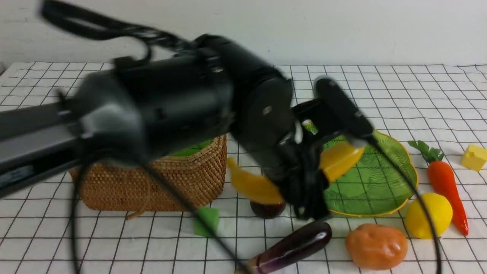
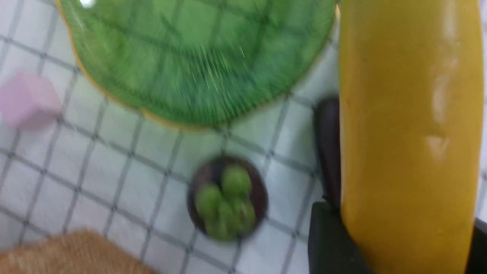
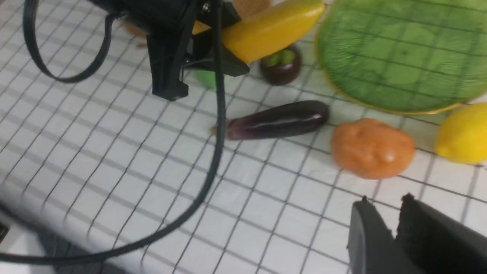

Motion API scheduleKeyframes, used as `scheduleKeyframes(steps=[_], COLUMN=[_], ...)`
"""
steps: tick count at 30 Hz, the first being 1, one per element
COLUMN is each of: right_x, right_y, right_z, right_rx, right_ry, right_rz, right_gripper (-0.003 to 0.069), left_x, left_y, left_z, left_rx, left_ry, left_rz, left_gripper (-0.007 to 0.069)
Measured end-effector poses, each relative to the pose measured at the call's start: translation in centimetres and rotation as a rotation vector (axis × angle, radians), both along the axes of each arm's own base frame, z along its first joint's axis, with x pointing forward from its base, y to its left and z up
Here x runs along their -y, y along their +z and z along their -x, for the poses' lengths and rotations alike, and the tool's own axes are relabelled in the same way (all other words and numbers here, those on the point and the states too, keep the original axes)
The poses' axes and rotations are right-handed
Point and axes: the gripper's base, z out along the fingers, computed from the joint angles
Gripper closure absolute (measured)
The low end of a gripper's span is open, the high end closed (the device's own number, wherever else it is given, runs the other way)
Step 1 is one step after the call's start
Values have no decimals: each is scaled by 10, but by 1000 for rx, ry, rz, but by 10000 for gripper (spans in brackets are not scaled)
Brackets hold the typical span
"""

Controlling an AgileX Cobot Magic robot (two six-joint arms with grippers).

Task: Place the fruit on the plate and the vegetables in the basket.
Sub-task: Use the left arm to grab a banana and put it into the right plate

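Observation:
My left gripper (image 1: 304,190) is shut on the yellow banana (image 1: 253,186), held off the cloth between the wicker basket (image 1: 152,182) and the green plate (image 1: 374,182). In the left wrist view the banana (image 2: 411,133) fills the jaws, beside the plate (image 2: 198,57). The mangosteen (image 1: 267,210) sits under the banana. The eggplant (image 1: 293,247), potato (image 1: 376,246), lemon (image 1: 428,215) and carrot (image 1: 445,184) lie on the cloth by the plate. My right gripper (image 3: 384,207) is shut and empty, above the cloth near the potato (image 3: 373,148).
A green foam cube (image 1: 207,221) lies in front of the basket. A yellow cube (image 1: 473,156) sits at the far right, and a pink cube (image 2: 28,99) lies near the plate. The left arm's cable (image 1: 182,213) hangs over the cloth.

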Motion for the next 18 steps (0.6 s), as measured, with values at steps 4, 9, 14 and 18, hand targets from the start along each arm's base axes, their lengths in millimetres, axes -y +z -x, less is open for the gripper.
scheduleKeyframes(steps=[4,9,14,18], right_x=[12,14,14,12], right_y=[1,0,0,-1], right_z=[-7,-8,-7,-6], right_rx=[24,16,11,1], right_ry=[-168,-191,-191,-174], right_rz=[18,31,29,22], right_gripper=[506,503,497,497], left_x=[56,95,102,101], left_y=[-11,-51,-87,-94], left_z=[-52,-91,-117,-127], left_rx=[46,30,29,46], left_ry=[12,52,92,104], left_rz=[62,76,100,138], left_gripper=[316,316,316,305])
